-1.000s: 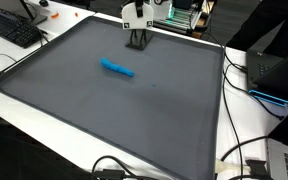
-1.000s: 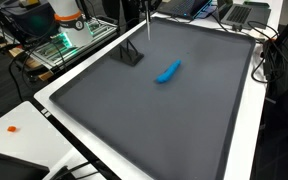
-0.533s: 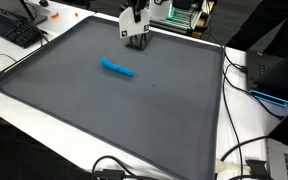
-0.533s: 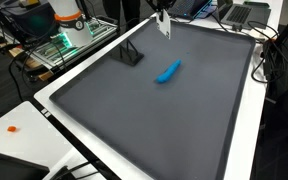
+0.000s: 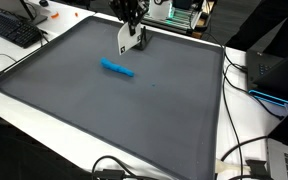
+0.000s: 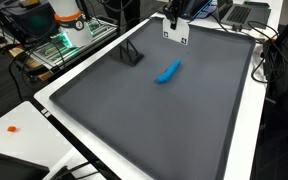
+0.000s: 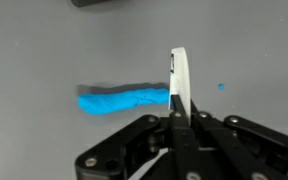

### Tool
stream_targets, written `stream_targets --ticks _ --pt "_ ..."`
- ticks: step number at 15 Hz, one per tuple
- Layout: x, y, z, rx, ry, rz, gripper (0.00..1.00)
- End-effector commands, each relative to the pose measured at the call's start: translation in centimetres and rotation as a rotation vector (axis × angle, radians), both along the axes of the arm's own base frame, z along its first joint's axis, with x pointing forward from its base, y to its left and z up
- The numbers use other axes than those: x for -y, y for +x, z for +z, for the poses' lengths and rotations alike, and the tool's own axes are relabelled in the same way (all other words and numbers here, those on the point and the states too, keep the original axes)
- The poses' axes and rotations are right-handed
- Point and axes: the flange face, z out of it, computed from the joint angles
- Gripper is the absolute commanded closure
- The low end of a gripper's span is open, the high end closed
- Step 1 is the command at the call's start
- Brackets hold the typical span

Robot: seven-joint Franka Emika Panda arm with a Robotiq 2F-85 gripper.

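My gripper (image 7: 174, 118) was clamped on the top edge of a thin white card (image 7: 178, 75), which hung on edge over the grey mat (image 5: 174, 100). I judged the card light, stiff and slick, likely to swivel unless pinched squarely. A blue stick (image 7: 124, 99) lay at its nine o'clock.

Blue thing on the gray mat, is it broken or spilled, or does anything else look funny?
Nothing stands out. The blue object lies whole and flat on the gray mat. The black stand sits near the mat's edge, and the gripper is shut on a thin white piece above the mat.
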Motion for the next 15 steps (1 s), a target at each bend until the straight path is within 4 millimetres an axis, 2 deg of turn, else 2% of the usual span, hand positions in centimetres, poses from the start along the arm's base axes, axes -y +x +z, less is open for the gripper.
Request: stream_targets --ticks 1,6,7,13,15 --pt "-0.5 2.0 -1.5 -0.043 -0.052 0.186 0.99" --pt "-0.8 3.8 -2.8 -0.053 -0.094 0.365 0.99" --pt "-0.8 3.1 -2.4 -0.029 -0.073 0.312 0.96" --pt "-0.9 3.8 -2.8 -0.036 -0.075 0.345 0.96" --pt "-0.9 3.7 -3.2 -0.033 -0.073 0.328 0.99"
